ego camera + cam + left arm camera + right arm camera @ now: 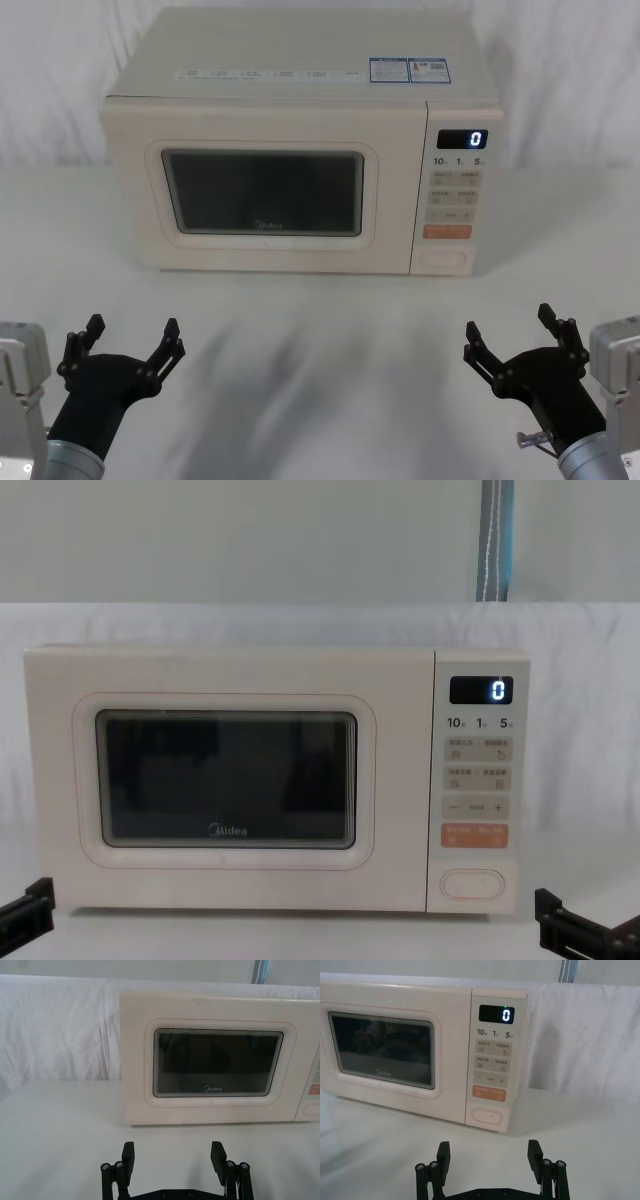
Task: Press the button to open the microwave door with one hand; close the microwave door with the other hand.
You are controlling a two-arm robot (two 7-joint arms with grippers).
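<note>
Sitting shut at upper centre of the head view, the microwave door [262, 192] is seen flush, the button [445, 259] below the orange key [447, 231]. The left end effector [132, 338] and right end effector [512, 329] are held wide open, empty, over the surface [320, 330] at the lower corners.

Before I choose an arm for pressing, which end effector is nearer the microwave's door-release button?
Right. The right end effector hangs open almost straight in front of the button, slightly to its right. The left end effector, also open, sits far across, before the door's left edge.
</note>
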